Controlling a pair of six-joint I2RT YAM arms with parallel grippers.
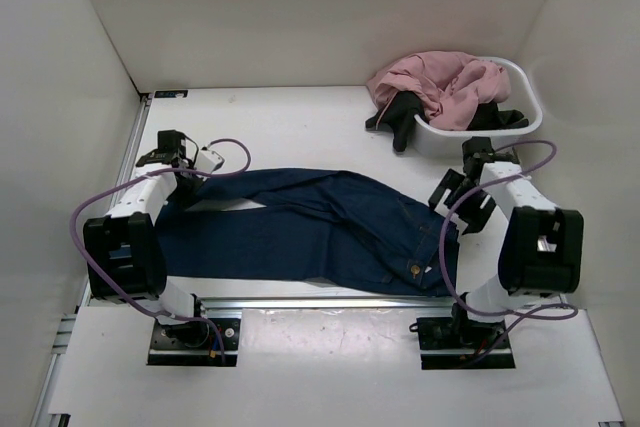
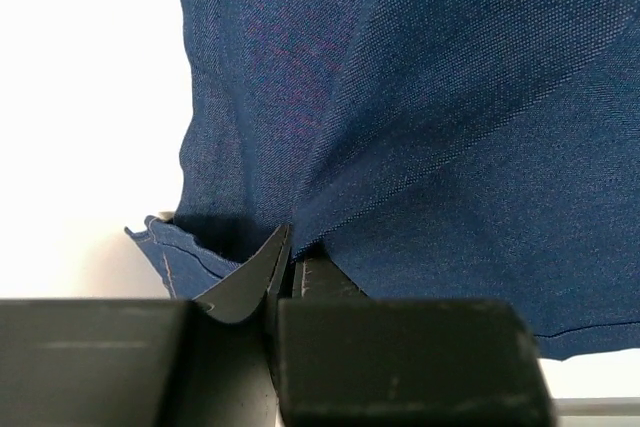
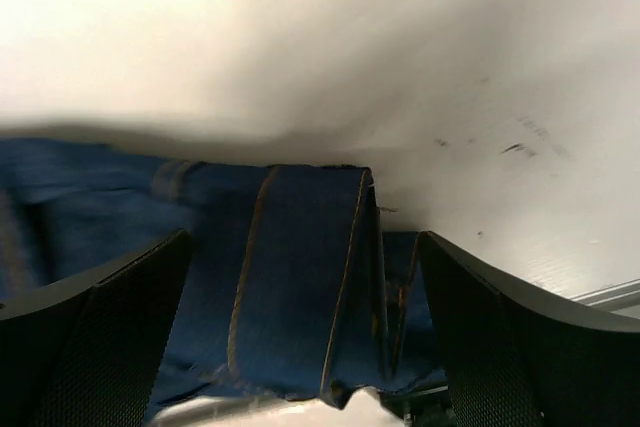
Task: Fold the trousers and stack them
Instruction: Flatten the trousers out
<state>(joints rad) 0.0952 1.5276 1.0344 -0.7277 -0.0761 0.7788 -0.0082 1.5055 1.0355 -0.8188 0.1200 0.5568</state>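
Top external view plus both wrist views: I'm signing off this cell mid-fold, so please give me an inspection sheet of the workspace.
Surface: white table, no spills seen.
Job's things: dark navy denim jeans spread near the arms, waistband rightward.
Clutter: white plastic basket far right holds a pink garment; a black garment hangs over its rim.
Grippers: left gripper shut on the jeans' leg end; right gripper open astride the waistband end.
Cables: purple cables loop beside both arms.
Surroundings: white walls on three sides.
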